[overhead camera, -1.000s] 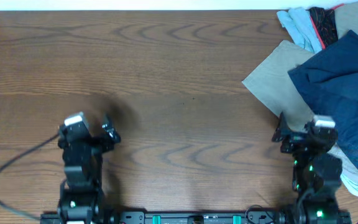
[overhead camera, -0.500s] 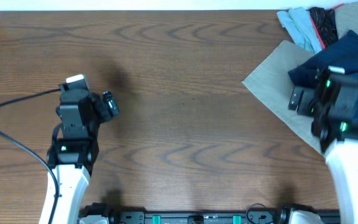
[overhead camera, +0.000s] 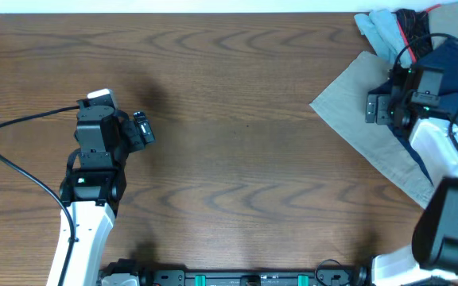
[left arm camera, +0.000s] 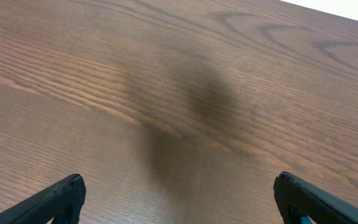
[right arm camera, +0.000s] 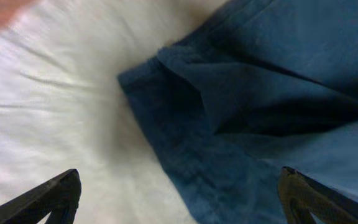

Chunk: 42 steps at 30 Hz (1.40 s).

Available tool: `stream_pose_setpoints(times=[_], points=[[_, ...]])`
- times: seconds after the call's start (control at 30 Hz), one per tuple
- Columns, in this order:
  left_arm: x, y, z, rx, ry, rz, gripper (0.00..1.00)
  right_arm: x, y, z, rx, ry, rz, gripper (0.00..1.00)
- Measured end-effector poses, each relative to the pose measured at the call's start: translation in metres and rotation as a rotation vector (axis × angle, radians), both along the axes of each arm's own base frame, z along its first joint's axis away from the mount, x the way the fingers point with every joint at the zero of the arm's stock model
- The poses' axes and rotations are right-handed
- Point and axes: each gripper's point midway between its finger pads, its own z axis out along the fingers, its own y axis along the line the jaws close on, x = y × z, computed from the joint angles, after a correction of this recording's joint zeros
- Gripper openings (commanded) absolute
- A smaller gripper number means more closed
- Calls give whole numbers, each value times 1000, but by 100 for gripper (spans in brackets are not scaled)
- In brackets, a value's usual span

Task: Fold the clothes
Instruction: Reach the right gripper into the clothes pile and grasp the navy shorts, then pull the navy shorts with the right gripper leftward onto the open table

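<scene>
Dark wood-grain table [overhead camera: 237, 119] stretches under the left gripper [left arm camera: 179, 190], fingers spread wide, while the right gripper [right arm camera: 179, 186], equally spread, hangs over the navy shorts [right arm camera: 241, 112] on khaki cloth [overhead camera: 348, 103].

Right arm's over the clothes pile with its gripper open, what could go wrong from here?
1. The navy shorts lie on the khaki garment, and the right gripper hangs over the edge where they meet. A pinch there may catch both layers and drag the khaki along.
2. The shorts are bunched in folds, so it might grab a fold instead of a clean hem.
</scene>
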Motion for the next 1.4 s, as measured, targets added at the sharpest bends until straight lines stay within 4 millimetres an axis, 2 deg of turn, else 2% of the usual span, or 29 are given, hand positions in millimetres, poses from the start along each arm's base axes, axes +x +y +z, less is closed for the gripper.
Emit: stream_pose_setpoints(times=[0.13, 0.23, 0.27, 0.33, 0.47, 0.6, 0.63, 0.77, 0.8, 1.03, 1.1, 1.17, 1.23, 1.33, 1.4], points=[[0, -1, 0, -5, 1, -1, 98, -3, -8, -34, -32, 77, -15, 83], [0, -1, -1, -11, 2, 0, 98, -6, -11, -54, -48, 120, -21, 67], [0, -1, -1, -11, 2, 0, 98, -5, -12, -57, -52, 124, -23, 66], [0, -1, 0, -11, 0, 0, 98, -1, -16, -57, -67, 105, -38, 63], [0, -1, 0, -15, -2, 2, 98, 7, -28, -55, -112, 67, -90, 50], [0, -2, 0, -22, -3, 5, 98, 12, -33, -50, -130, 31, -120, 46], [0, -2, 0, -24, -3, 6, 98, 13, -34, -50, -131, 29, -124, 41], [0, -2, 0, -25, -3, 6, 98, 11, -36, -50, -131, 29, -144, 5], [0, -2, 0, -25, -3, 6, 98, 11, -36, -50, -128, 28, -149, 1], [0, -2, 0, -26, -3, 4, 98, 14, -33, -49, -91, 9, -173, 1], [0, -2, 0, -26, -3, 4, 98, 20, -30, -40, -70, -11, -162, 1], [0, -2, 0, -26, -4, 4, 98, 28, -24, -22, -36, -43, -140, 1], [1, -2, 0, -26, -5, 4, 98, 41, -16, 11, 4, -109, -105, 1], [2, -2, 2, -26, -14, 4, 98, 68, 1, 86, 65, -278, -26, 2], [3, -2, 3, -26, -19, 3, 98, 80, 23, 139, 115, -392, 53, 2]])
